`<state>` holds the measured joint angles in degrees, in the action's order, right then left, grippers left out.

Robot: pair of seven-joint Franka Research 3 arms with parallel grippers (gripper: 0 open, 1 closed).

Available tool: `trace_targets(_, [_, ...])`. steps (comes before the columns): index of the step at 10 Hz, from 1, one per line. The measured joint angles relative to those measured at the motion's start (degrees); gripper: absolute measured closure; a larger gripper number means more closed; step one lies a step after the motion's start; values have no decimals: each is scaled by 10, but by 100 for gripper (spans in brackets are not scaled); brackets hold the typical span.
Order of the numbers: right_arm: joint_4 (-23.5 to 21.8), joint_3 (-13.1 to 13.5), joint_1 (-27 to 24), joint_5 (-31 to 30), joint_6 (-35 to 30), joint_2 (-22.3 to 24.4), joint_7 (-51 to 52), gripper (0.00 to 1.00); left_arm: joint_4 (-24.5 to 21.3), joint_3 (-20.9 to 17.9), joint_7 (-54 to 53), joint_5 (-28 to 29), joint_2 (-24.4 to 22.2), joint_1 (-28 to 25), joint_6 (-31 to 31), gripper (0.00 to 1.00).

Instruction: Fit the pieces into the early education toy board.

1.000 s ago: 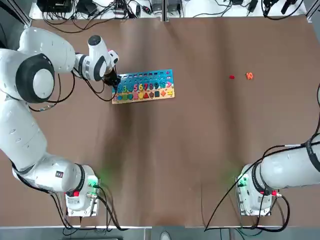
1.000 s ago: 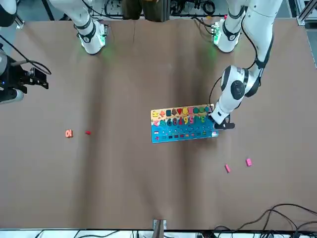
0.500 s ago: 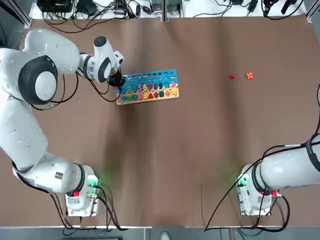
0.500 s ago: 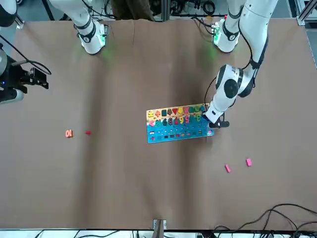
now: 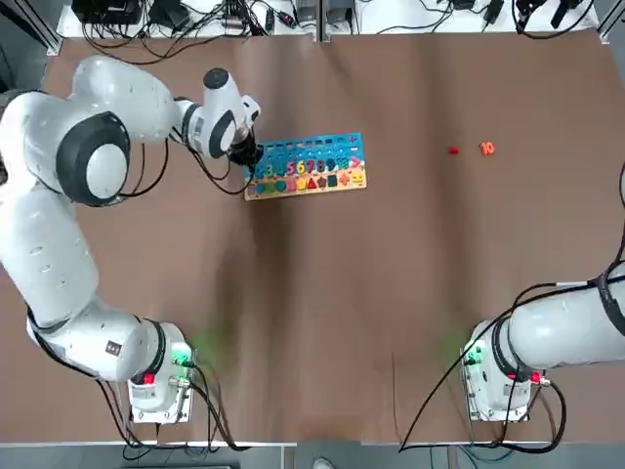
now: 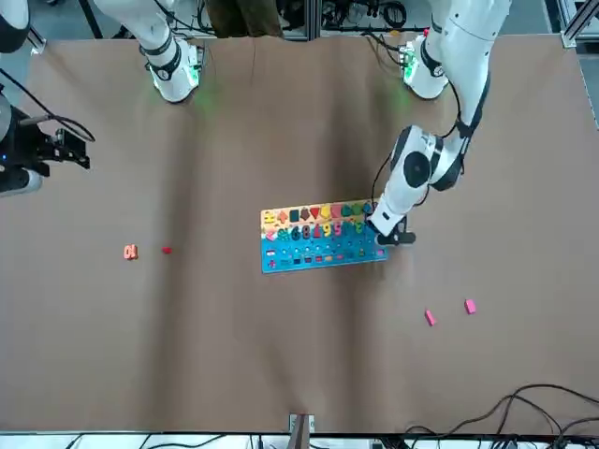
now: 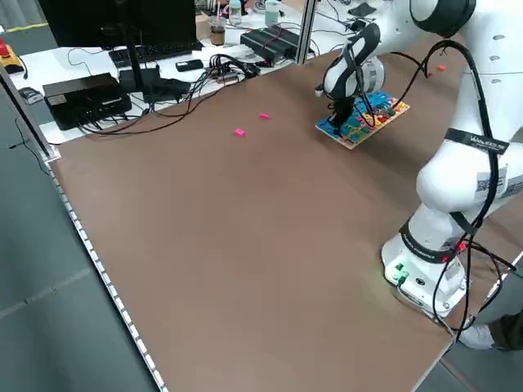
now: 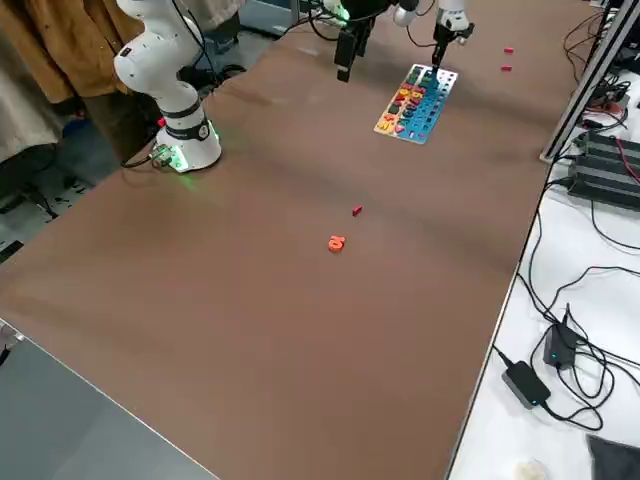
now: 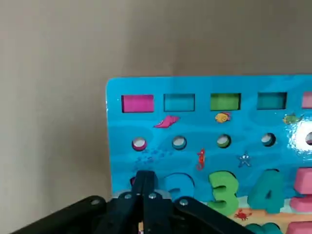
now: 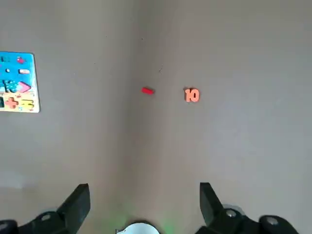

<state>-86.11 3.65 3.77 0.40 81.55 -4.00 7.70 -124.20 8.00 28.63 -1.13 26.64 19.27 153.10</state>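
Looks like sliding the board (image 5: 311, 192) right: left gripper (image 9: 144, 176) shut on its left end, right gripper (image 10: 145, 195) open.

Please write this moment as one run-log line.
left claw: shut, at left end of blue-and-wood toy board | right claw: open, idle, right side | loose: orange "10", small red piece, two pink pieces

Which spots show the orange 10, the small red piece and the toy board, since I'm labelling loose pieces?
orange 10 (image 10: 192, 95): right wrist view, its middle
red piece (image 10: 147, 90): right wrist view, its top
toy board (image 6: 323, 264): front view, blue band
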Motion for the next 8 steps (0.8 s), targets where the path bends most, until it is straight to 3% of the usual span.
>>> trace_targets(8, [0, 0, -1, 0, 0, -1, -1, 1, 110, -9, 49, 0, 68, 68, -2, 96])
